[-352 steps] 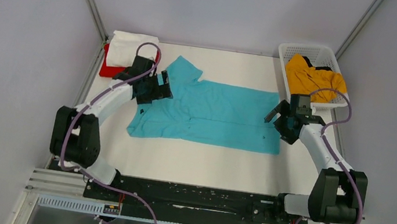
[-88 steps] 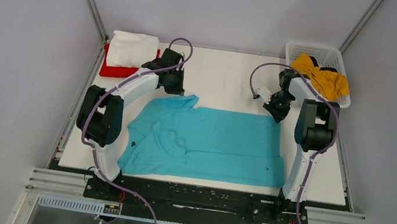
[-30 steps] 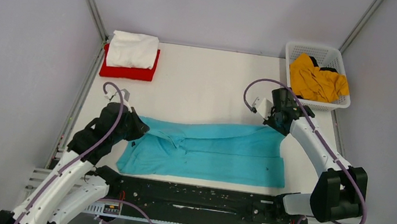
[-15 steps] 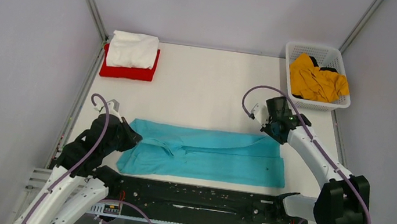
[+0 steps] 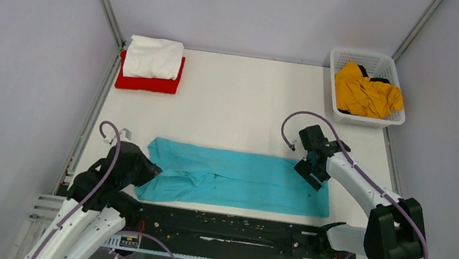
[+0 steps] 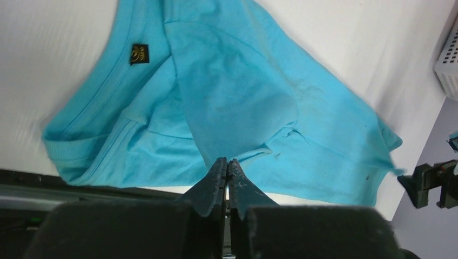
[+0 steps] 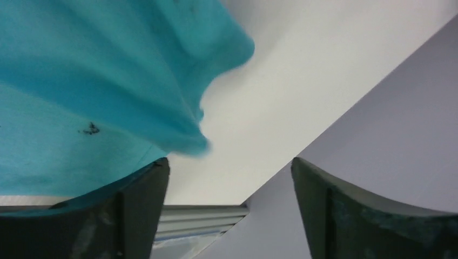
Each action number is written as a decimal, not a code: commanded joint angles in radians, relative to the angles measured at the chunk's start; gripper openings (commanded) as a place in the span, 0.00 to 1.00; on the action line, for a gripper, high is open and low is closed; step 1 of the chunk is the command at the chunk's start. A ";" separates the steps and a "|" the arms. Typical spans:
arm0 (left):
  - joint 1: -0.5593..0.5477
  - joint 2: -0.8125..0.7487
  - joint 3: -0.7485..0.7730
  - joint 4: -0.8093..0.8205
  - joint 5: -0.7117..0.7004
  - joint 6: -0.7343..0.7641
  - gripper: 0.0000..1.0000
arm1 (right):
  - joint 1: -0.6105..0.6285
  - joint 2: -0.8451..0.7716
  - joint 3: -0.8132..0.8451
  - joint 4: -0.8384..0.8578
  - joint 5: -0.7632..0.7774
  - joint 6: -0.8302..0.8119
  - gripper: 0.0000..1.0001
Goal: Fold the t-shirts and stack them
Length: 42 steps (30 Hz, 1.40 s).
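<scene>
The turquoise t-shirt point(image 5: 240, 178) lies as a long folded band along the near edge of the table. My left gripper point(image 5: 151, 168) is at its left end. In the left wrist view that gripper point(image 6: 227, 163) is shut on a raised fold of the turquoise cloth point(image 6: 232, 97). My right gripper point(image 5: 312, 171) hovers over the band's right end. In the right wrist view it point(image 7: 229, 200) stands open with nothing between its fingers, the turquoise edge point(image 7: 81, 81) just beyond the left finger. A folded white t-shirt point(image 5: 153, 56) rests on a folded red one point(image 5: 149, 84) at the back left.
A white lattice basket point(image 5: 364, 56) at the back right holds the crumpled mustard yellow t-shirt point(image 5: 364, 94). Bare white table point(image 5: 244, 104) stretches between the stack, the basket and the turquoise band. The black arm rail point(image 5: 226, 227) runs just below the shirt.
Both arms have drawn the shirt's far edge toward the near edge, narrowing it into a band. The right gripper has opened and let go of the cloth; the left stays shut.
</scene>
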 commanded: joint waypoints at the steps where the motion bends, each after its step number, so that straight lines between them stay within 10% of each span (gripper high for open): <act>1: -0.003 -0.035 0.003 -0.099 -0.050 -0.104 0.04 | 0.017 -0.047 0.040 -0.086 0.122 0.094 0.99; 8: -0.003 -0.100 0.044 -0.245 -0.041 -0.135 0.31 | 0.021 -0.260 0.068 0.008 0.244 0.198 1.00; 14: -0.003 -0.108 0.063 -0.145 0.057 -0.042 0.99 | 0.020 -0.600 -0.078 0.442 0.251 0.569 0.99; 19: -0.003 0.116 -0.003 0.182 0.248 0.043 0.99 | 0.018 -0.730 -0.198 0.592 -0.215 0.835 1.00; 25: -0.001 0.373 0.008 0.350 0.058 0.092 0.99 | 0.093 -0.512 -0.276 0.811 -0.839 1.221 0.99; 37: 0.187 0.866 0.000 0.772 0.256 0.173 0.99 | 0.829 0.067 -0.017 0.887 -0.245 0.950 0.79; 42: 0.206 0.932 0.008 0.776 0.237 0.188 0.99 | 0.957 0.344 0.176 0.862 -0.075 0.810 0.67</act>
